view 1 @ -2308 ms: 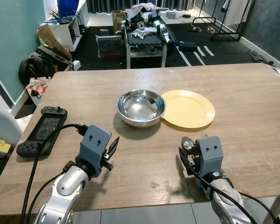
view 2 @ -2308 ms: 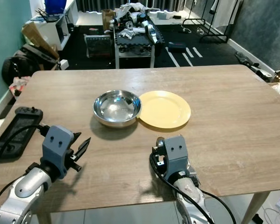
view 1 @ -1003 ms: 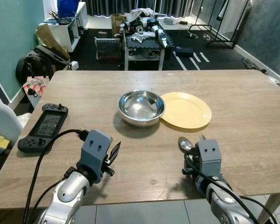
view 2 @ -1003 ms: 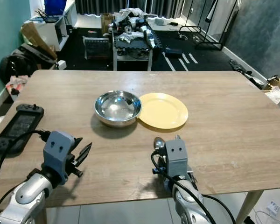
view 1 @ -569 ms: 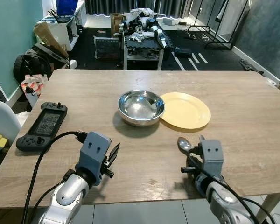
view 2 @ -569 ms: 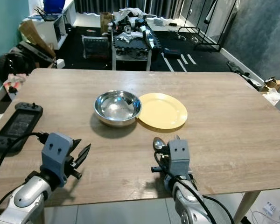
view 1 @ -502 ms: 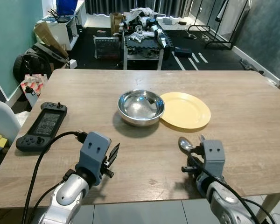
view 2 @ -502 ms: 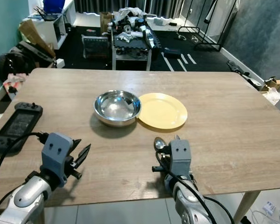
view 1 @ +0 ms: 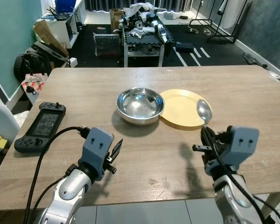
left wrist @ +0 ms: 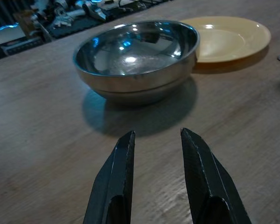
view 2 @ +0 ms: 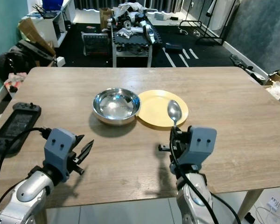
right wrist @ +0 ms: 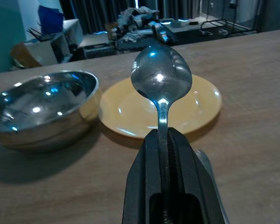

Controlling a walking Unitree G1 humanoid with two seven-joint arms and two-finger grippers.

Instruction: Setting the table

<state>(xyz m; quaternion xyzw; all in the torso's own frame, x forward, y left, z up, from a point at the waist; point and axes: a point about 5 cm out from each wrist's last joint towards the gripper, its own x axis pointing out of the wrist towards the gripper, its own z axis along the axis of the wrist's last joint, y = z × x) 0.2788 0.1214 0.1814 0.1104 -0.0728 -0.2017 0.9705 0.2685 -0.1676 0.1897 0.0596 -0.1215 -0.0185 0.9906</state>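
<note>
The right gripper [right wrist: 162,140] is clamped tight on the handle of a metal spoon [right wrist: 161,81], its two black fingers [right wrist: 144,168] pressed against the stem from both sides. The spoon points forward, nearly level, bowl at 12 o'clock from the gripper, lifted off the wooden table [view 1: 252,88]. In the head views the spoon's bowl [view 1: 204,110] overlaps the near right rim of the yellow plate [view 1: 182,108]; the gripper itself hangs above the tabletop at about 5 o'clock from the plate.

From that gripper, the plate lies at roughly 11 o'clock, and the steel bowl [view 1: 140,104] sits further along at 10 o'clock, upright, its rim touching or just overlapping the plate's left edge.

The left gripper [left wrist: 156,163] hovers low over the table near the front edge, at 7 o'clock from the steel bowl, its fingers [left wrist: 119,177] parted with nothing between them and pointing toward the bowl [left wrist: 137,58]. A black cable runs along its arm.

A black handheld game console [view 1: 39,126] lies flat at 9 o'clock from the bowl, near the table's left edge. Beyond the table, a cluttered low rack [view 1: 142,28] stands on the dark floor at 12 o'clock.
</note>
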